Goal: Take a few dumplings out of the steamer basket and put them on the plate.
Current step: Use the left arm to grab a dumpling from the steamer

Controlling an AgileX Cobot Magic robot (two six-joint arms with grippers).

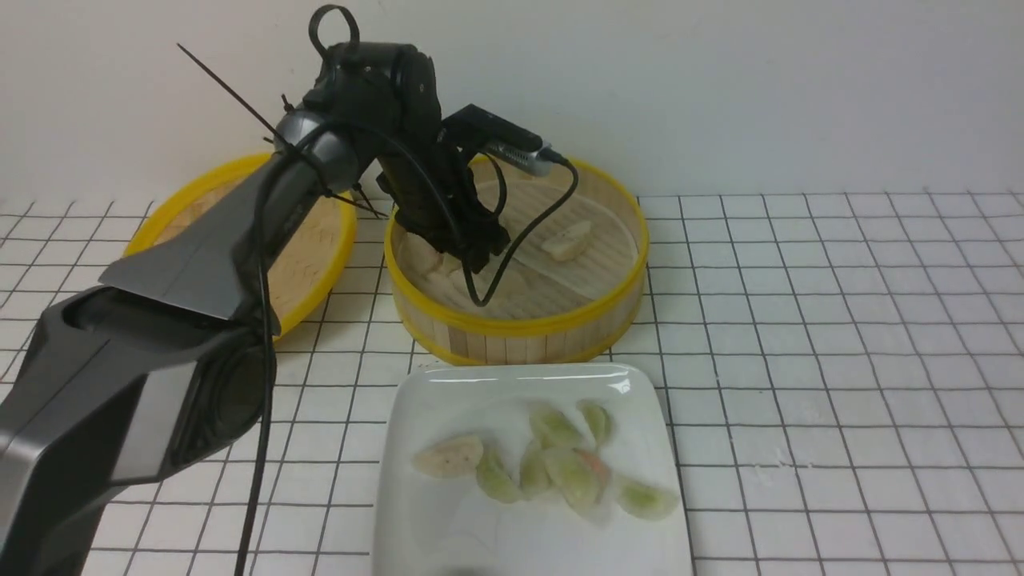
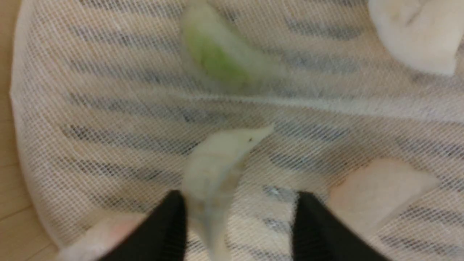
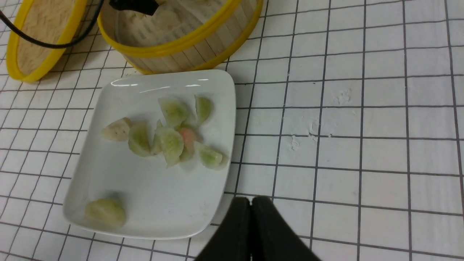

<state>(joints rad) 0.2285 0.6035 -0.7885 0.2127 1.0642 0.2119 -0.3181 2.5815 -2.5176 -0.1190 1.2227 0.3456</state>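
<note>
Our left gripper [image 2: 235,224] is down inside the steamer basket [image 1: 520,330]. Its fingers stand apart with a pale dumpling [image 2: 217,166] between them. One finger looks right against the dumpling and the other is not touching it, so nothing is held yet.

To do this well, we think we should shift a little so the dumpling sits in the middle. Then we should close slowly and softly, because the skin looks thin and could tear or squash. We should take care not to pinch the liner sheet [image 2: 108,108] under it. After that we lift straight up, clear of the basket wall.

Our right gripper [image 3: 251,217] is closed tight on nothing. It hangs over the bench [image 1: 840,360], on the far side of the plate [image 1: 448,536] from the basket.

Inside the basket we also see a green dumpling [image 2: 221,54] and a few more pale ones. The plate sits just beside the basket, on the robot's side. On it lie several green dumplings [image 1: 572,476], a pinkish one [image 3: 187,135] and a beige one [image 1: 448,456]. The lid [image 1: 320,240] stands tilted just beside the basket, on its left.
</note>
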